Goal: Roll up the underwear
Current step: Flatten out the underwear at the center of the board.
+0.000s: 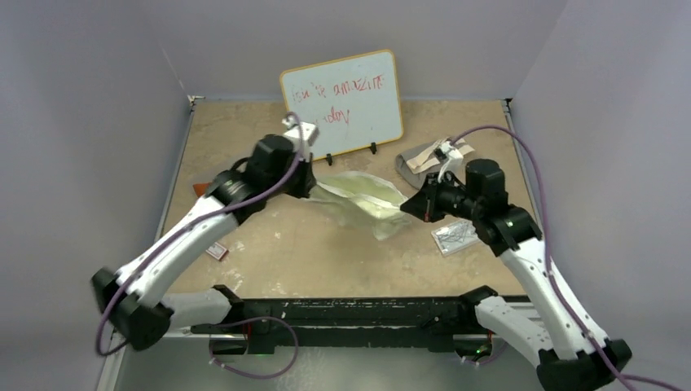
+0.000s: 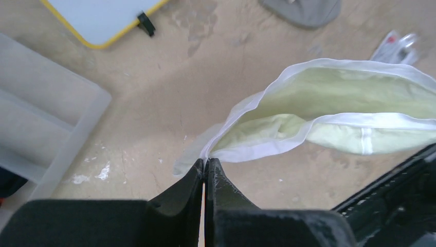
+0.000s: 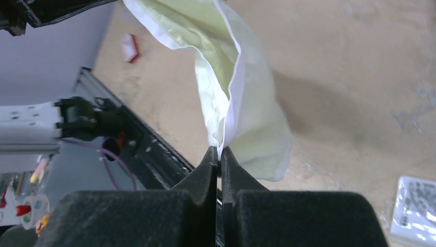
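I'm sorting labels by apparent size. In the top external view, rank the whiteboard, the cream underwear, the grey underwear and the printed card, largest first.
1. whiteboard
2. pale cream underwear
3. grey underwear
4. white printed card

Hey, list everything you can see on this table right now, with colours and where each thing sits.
cream underwear: one, pale cream with white trim, mid-table, held between both tools
grey underwear: one, grey with beige band, back right
whiteboard: one, white, yellow frame, red writing, propped at back
printed card: one, white, right side
small packet: one, red and white, left side
clear bin: one, translucent, near the whiteboard in the left wrist view
table: one, beige
left tool: black, shut on cream underwear
right tool: black, shut on its other end
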Available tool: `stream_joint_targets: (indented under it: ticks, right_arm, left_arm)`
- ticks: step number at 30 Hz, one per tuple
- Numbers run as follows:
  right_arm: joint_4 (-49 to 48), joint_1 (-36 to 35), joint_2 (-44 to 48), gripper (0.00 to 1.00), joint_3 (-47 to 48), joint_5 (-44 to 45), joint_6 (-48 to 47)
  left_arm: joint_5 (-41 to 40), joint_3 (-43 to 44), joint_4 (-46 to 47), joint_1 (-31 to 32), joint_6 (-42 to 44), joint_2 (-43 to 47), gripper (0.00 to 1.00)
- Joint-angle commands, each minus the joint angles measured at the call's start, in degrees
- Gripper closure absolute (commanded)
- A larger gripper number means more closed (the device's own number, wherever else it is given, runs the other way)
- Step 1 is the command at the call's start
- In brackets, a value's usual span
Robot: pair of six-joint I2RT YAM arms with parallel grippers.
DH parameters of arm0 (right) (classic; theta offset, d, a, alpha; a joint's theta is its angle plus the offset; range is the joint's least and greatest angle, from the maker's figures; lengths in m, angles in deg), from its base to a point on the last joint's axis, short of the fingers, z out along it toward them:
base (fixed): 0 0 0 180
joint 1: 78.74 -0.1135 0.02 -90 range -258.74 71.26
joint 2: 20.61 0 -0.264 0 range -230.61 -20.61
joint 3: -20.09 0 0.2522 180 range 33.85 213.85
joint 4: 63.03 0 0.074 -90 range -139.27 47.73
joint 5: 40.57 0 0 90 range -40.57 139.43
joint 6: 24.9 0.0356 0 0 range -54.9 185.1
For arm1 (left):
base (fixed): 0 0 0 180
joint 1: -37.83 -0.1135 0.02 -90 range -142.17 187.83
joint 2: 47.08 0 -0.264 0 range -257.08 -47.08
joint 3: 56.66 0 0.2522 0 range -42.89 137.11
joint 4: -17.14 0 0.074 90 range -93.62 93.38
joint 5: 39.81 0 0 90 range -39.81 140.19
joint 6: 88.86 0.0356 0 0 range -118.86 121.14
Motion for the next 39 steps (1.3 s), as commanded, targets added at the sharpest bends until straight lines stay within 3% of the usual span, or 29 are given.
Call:
stream_joint_targets:
  ticks: [1, 4, 7, 8, 11, 14, 16, 19, 22, 26, 31, 35, 36, 39]
  right_arm:
    - [1.4, 0.2, 7.0, 1.00, 4.0, -11.8, 1.9]
    - [-2.9, 0.2, 12.0, 1.00, 2.6, -22.6, 4.3]
    - [-13.3, 0.2, 14.0, 0.99, -0.8, -41.5, 7.9]
    - [-14.4, 0.2, 14.2, 0.99, -0.7, -42.4, 9.1]
    - [-6.4, 0.2, 13.0, 0.98, 1.1, -31.4, 9.1]
    - [6.8, 0.2, 4.5, 0.98, 3.6, -10.5, 7.6]
    - [9.5, 0.2, -3.0, 0.98, 2.9, -3.5, 7.5]
    - [0.9, 0.2, -12.0, 0.97, -1.1, -1.9, 6.6]
    - [-10.2, 0.2, -19.3, 0.96, -3.6, 1.5, 7.7]
    - [-9.4, 0.3, -28.7, 0.96, 1.9, 8.8, 3.8]
    - [-7.9, 0.4, -38.1, 0.95, 9.6, 12.2, -0.9]
    - [-7.1, 0.5, -42.8, 0.73, 14.2, 20.0, -3.5]
    - [-6.6, 0.6, -43.9, 0.72, 15.7, 22.7, -3.6]
    - [-2.7, 0.9, -47.8, 0.69, 20.7, 27.3, -3.7]
  left_arm:
    - [-1.9, -0.3, -11.0, 0.1, -5.8, 13.5, 1.00]
    - [-1.1, 2.1, -17.2, 0.1, -8.3, 20.3, 1.00]
    - [1.4, 6.1, -22.2, 0.1, -8.7, 24.9, 1.00]
    - [2.2, 7.5, -24.0, 0.1, -8.6, 25.7, 1.00]
    - [2.3, 12.6, -29.3, 0.0, -8.5, 25.8, 1.00]
    - [4.6, 13.6, -31.7, 0.1, -7.6, 20.8, 1.00]
    - [3.7, 12.1, -31.4, 0.0, -7.5, 15.8, 1.00]
    - [5.0, 4.5, -21.7, -0.9, -4.1, 6.7, 1.00]
    - [8.8, -0.1, -13.4, -6.6, -1.2, -2.1, 1.00]
    - [9.6, -1.0, -5.0, -12.4, 1.3, -11.9, 1.00]
    - [8.7, 3.3, -2.2, -13.1, 4.0, -22.0, 1.00]
    - [6.3, 4.5, -0.9, -13.7, 5.3, -25.7, 1.00]
    - [5.8, 4.8, -0.6, -13.8, 5.5, -26.2, 1.00]
    - [3.7, 7.1, -1.5, -14.4, 4.9, -27.2, 0.81]
